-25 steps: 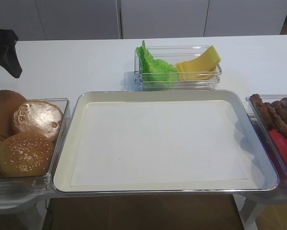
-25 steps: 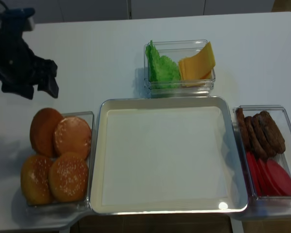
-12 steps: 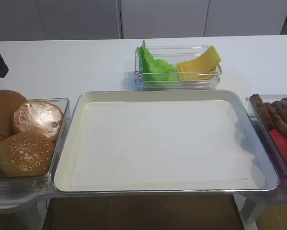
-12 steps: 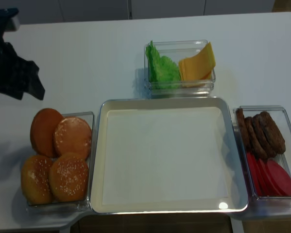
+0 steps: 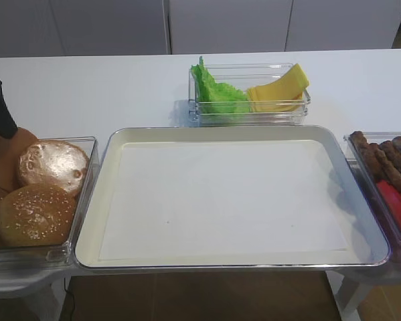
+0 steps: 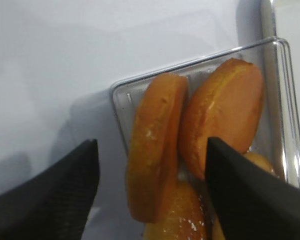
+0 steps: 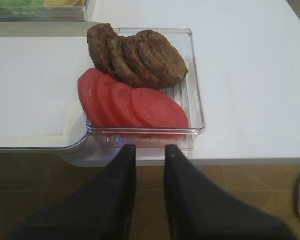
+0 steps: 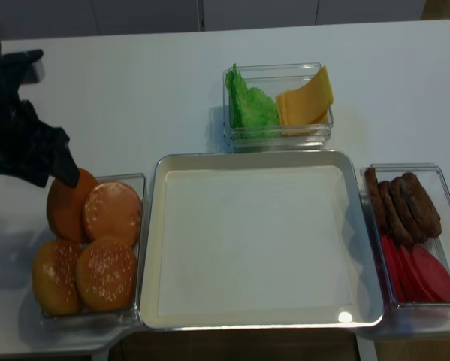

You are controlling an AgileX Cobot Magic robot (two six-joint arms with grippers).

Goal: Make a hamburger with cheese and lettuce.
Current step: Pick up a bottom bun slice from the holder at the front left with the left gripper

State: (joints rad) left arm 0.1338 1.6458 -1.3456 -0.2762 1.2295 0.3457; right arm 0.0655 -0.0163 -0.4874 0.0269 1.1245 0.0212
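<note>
Left gripper (image 6: 150,165): far left of the frame, over the bun tub's back corner, jaws spread wide, one finger either side of the upright bun, nothing pinched.
Bun tub (image 8: 138,180): clear plastic, lower left, just beside the tray's left rim.
Hamburger bun half (image 6: 152,175): in that tub, standing on edge between the spread fingers, pale cut face not showing from here.
Other buns (image 8: 106,274): golden, sesame-speckled ones packed in front of it.
Table (image 5: 106,87): plain white top, running right across the frame; pale cabinet fronts (image 5: 227,23) along the back wall, brown floor below the near edge.
Tray (image 8: 256,156): big metal tray at centre, lined with white paper.
Lettuce (image 8: 249,105): upper centre, in the left part of a clear tub behind the tray.
Cheese (image 8: 307,96): same tub, right part, slices fanned and leaning up.
Patties (image 7: 139,55): far right, clear tub, back half, overlapping.
Tomato slices (image 7: 134,102): same tub, front half, red and fanned.
Right gripper (image 7: 150,160): low at the right, off the table's near edge, fingers close together with a narrow gap, holding nothing.
</note>
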